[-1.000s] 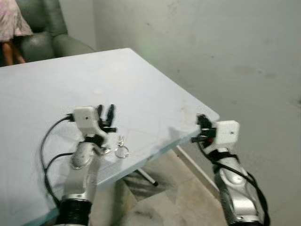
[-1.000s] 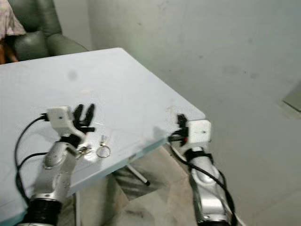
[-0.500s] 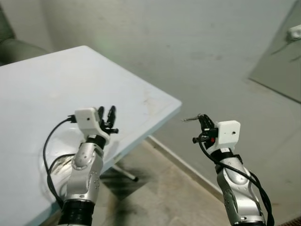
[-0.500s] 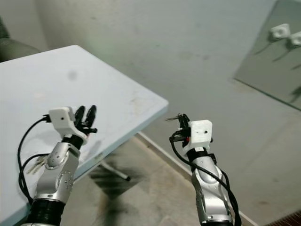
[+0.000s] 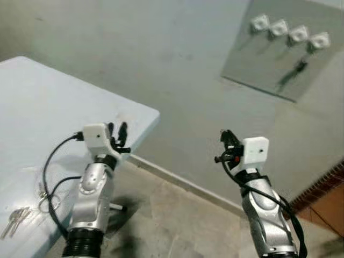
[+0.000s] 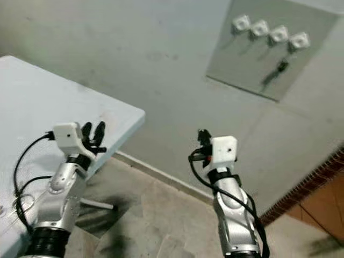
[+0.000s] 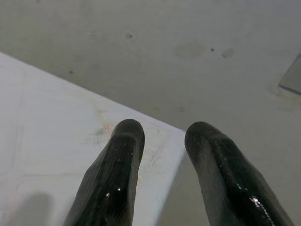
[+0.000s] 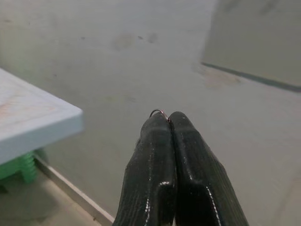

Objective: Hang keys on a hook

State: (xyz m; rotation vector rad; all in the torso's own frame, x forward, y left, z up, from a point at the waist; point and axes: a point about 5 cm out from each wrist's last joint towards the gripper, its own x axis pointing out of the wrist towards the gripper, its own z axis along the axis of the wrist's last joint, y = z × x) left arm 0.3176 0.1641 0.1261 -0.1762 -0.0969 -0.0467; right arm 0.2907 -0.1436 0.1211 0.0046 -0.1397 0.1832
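My right gripper (image 5: pixel 225 141) is held up in the air off the table, facing the grey wall. It is shut on a key ring, of which a thin wire loop (image 8: pixel 158 112) shows above the pressed fingertips (image 8: pixel 160 123). High on the wall to the right hangs a grey board (image 5: pixel 279 59) with a row of white hooks (image 6: pixel 259 27). A dark bunch of keys (image 5: pixel 293 72) hangs from the rightmost hook (image 6: pixel 299 39). My left gripper (image 5: pixel 118 133) is open and holds nothing above the table's corner (image 7: pixel 160 136).
The pale blue table (image 5: pixel 48 123) lies at the left, with another set of keys (image 5: pixel 15 219) and a ring (image 5: pixel 47 202) near its front edge. Tan floor (image 5: pixel 172 215) runs between table and wall. A brick strip (image 5: pixel 322 185) stands at the lower right.
The camera has swung right: the table slid left and the hook board came into view. Both arms keep their pose; the right gripper stays shut.
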